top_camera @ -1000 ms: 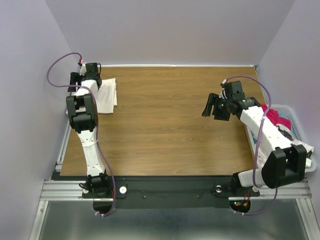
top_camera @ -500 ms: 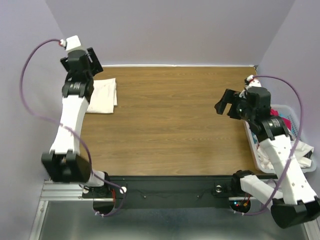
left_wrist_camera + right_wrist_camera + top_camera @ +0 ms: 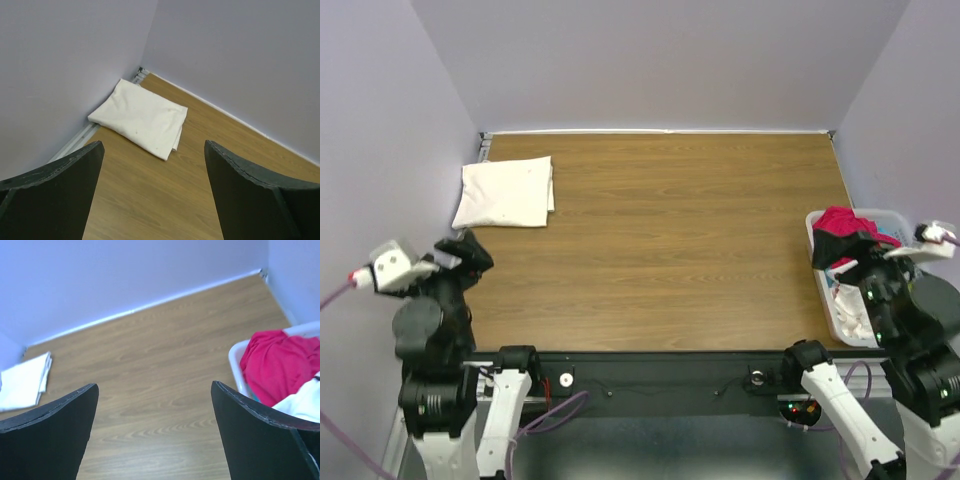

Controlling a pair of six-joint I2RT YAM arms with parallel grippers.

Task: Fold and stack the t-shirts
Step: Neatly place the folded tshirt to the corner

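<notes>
A plain off-white t-shirt lies folded at the table's far left corner, also in the left wrist view and small in the right wrist view. A magenta-red t-shirt is heaped in the white basket at the right edge. Beside it a white t-shirt shows. My left gripper hangs open over the near left edge, holding nothing. My right gripper is open and empty, raised next to the basket.
The basket's rim juts just right of my right fingers. Lilac walls close the table at the back and on both sides. The wooden table top stretches between the folded shirt and the basket.
Both arms have pulled back from over the table to the near edge. Both grippers have opened wider. The folded off-white shirt lies uncovered where the left gripper was.
</notes>
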